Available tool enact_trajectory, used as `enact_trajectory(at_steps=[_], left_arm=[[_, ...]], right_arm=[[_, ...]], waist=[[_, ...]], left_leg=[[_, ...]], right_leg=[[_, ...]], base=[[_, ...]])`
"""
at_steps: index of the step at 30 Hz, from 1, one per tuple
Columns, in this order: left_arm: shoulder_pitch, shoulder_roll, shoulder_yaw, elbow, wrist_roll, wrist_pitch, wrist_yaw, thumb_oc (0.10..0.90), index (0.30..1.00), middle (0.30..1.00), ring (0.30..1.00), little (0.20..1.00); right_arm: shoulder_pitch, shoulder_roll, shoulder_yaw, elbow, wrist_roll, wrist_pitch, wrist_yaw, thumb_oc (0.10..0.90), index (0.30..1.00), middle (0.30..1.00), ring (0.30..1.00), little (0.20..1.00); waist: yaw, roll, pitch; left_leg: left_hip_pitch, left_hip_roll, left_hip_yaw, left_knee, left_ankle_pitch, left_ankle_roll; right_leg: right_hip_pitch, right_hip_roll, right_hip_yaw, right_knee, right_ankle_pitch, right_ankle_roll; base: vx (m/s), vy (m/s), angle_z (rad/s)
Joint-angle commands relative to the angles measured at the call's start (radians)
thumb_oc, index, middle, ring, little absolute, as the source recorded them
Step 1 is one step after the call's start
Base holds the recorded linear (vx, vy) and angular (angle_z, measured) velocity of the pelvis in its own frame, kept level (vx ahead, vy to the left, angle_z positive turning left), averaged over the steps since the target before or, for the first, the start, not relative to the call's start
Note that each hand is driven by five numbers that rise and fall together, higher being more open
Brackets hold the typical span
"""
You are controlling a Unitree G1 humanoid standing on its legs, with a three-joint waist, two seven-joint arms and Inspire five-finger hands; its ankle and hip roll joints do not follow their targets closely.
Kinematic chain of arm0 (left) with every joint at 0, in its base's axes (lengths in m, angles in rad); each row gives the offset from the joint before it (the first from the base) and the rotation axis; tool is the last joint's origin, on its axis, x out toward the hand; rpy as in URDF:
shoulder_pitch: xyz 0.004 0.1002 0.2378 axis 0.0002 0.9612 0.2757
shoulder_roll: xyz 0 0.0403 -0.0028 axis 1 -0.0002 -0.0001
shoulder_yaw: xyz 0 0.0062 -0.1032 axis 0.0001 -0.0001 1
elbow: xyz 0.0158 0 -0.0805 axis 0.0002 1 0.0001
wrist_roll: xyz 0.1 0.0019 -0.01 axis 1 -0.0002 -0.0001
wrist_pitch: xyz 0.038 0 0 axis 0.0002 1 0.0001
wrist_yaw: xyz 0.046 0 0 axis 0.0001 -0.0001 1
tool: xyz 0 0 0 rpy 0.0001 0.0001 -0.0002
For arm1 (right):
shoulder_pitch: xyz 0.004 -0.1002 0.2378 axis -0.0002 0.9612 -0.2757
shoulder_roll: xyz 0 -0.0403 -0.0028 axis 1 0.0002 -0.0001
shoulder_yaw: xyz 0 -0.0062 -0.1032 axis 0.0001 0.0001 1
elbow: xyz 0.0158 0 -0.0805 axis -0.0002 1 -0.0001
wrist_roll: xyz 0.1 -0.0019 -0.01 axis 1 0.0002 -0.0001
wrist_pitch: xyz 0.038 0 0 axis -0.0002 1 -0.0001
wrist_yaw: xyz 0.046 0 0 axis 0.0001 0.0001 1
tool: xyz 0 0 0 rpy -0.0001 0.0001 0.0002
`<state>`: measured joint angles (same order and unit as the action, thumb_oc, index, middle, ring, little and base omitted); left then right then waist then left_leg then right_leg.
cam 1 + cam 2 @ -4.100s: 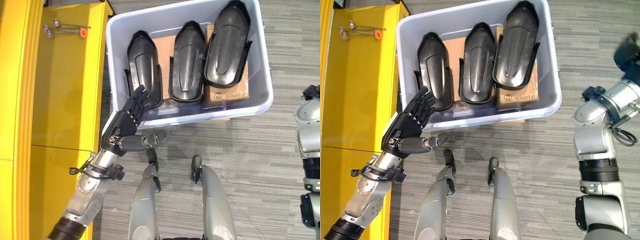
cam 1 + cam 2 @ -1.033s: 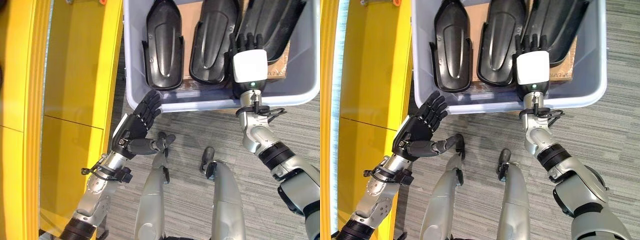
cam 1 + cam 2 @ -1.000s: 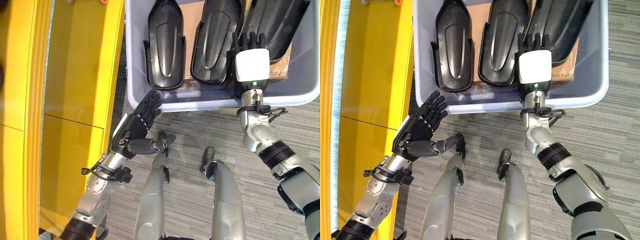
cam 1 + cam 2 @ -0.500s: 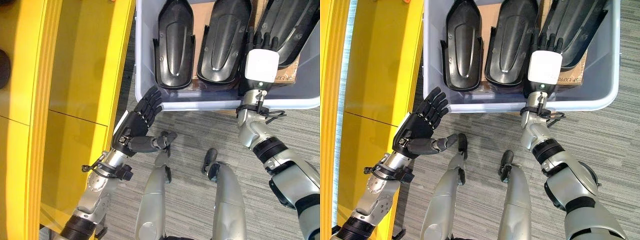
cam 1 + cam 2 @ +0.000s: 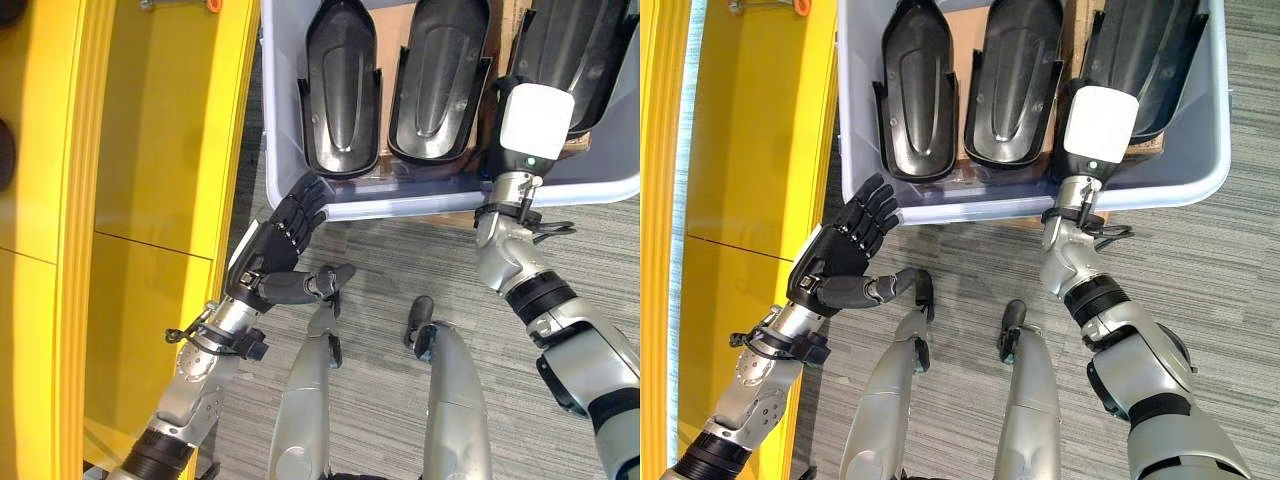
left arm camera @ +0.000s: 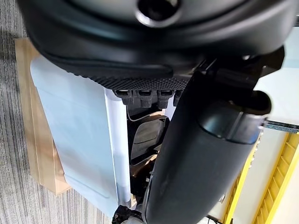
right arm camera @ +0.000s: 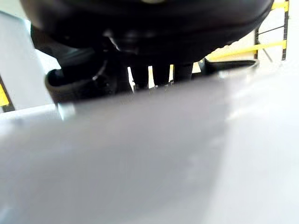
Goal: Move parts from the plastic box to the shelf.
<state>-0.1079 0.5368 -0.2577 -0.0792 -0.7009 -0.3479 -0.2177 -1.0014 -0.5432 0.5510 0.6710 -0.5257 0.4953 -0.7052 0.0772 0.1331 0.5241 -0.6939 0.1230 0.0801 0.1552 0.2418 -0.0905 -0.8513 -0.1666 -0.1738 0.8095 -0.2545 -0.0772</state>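
Left eye view: yellow shelf point(image 5: 160, 150) flanks plastic box point(image 5: 300, 195) holding parts point(image 5: 340, 85).

Parts point(image 5: 340, 90): black plastic, smooth, semi-gloss. Box point(image 5: 400, 205): pale opaque plastic. Shelf point(image 5: 160, 150): yellow, smooth painted. Floor point(image 5: 400, 270): grey ribbed carpet.

No text, numbers or signs can be read. The cardboard point(image 5: 964, 30) under the black parts point(image 5: 915, 90) in the plastic box point(image 5: 1160, 190) shows no print that can be made out (mostly covered by the parts and the right hand point(image 5: 1100, 120)).
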Motion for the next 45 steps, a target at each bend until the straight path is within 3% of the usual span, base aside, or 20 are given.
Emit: enact_trajectory(at_steps=[1,5,11,17,20,29,32,45], left_arm=[[-0.035,-0.002,-0.014,-0.09,-0.006,-0.08,0.002,0.9,1.0,1.0,1.0,1.0],[-0.032,-0.004,-0.016,-0.09,-0.008,-0.084,-0.004,0.9,1.0,1.0,1.0,1.0],[-0.024,0.0,-0.008,-0.1,-0.014,-0.081,-0.006,0.9,1.0,1.0,1.0,1.0],[-0.015,-0.005,0.008,-0.106,-0.01,-0.078,-0.006,0.9,1.0,1.0,1.0,1.0],[-0.012,-0.005,0.023,-0.116,-0.005,-0.068,0.005,0.9,1.0,1.0,1.0,1.0],[-0.01,-0.024,0.035,-0.111,0.012,-0.059,0.044,0.9,1.0,1.0,1.0,1.0],[-0.019,-0.029,0.034,-0.105,0.018,-0.058,0.05,0.9,1.0,1.0,1.0,1.0],[-0.038,-0.052,0.022,-0.084,0.015,-0.039,0.072,0.9,1.0,1.0,1.0,1.0]], right_arm=[[0.034,-0.035,-0.064,0.121,0.131,0.061,0.095,0.4,0.3,0.3,0.3,0.3],[0.037,-0.035,-0.052,0.11,0.107,0.063,0.1,0.4,0.3,0.3,0.3,0.3],[0.045,-0.039,-0.047,0.049,0.098,0.002,0.108,0.4,0.3,0.3,0.3,0.3],[0.079,-0.041,-0.062,-0.149,0.083,-0.073,0.133,0.4,0.3,0.3,0.3,0.3],[0.117,-0.038,-0.088,-0.318,0.073,-0.104,0.156,0.4,0.3,0.3,0.3,0.3],[0.259,0.004,-0.166,-0.687,0.093,-0.228,0.153,0.4,0.3,0.3,0.3,0.3],[0.291,-0.001,-0.195,-0.76,0.09,-0.226,0.168,0.4,0.3,0.3,0.3,0.3],[0.309,0.001,-0.225,-0.76,0.11,-0.249,0.178,0.4,0.3,0.3,0.3,0.3]], waist=[[-0.01,0.039,-0.004],[-0.013,0.038,-0.004],[-0.019,0.03,-0.004],[-0.04,0.004,-0.004],[-0.052,-0.011,-0.004],[-0.117,-0.061,-0.004],[-0.133,-0.071,-0.004],[-0.135,-0.061,-0.035]], left_leg=[[0.05,0.06,-0.02,0.058,-0.143,-0.003],[0.06,0.06,-0.02,0.054,-0.142,-0.003],[0.085,0.065,-0.017,0.045,-0.142,-0.003],[0.135,0.074,-0.018,0.042,-0.148,-0.004],[0.154,0.092,-0.012,0.031,-0.124,0.002],[0.305,0.123,0.005,-0.003,-0.129,-0.007],[0.358,0.131,0.013,-0.016,-0.132,-0.009],[0.407,0.122,0.011,-0.028,-0.135,-0.009]], right_leg=[[0.067,0.017,0.051,-0.026,-0.043,0.053],[0.075,0.019,0.054,-0.033,-0.041,0.053],[0.097,0.023,0.058,-0.046,-0.037,0.053],[0.141,0.032,0.072,-0.072,-0.03,0.056],[0.158,0.051,0.076,-0.106,0.006,0.049],[0.295,0.081,0.116,-0.177,0.018,0.05],[0.351,0.082,0.123,-0.214,0.027,0.052],[0.409,0.08,0.117,-0.264,0.041,0.044]], base=[[0.0,0.0,0.0],[0.0,0.0,0.0],[0.0,0.01,-0.04],[0.0,0.024,-0.06],[-0.05,0.048,-0.08],[0.04,0.067,-0.13],[0.05,0.065,-0.13],[0.04,0.03,-0.04]])
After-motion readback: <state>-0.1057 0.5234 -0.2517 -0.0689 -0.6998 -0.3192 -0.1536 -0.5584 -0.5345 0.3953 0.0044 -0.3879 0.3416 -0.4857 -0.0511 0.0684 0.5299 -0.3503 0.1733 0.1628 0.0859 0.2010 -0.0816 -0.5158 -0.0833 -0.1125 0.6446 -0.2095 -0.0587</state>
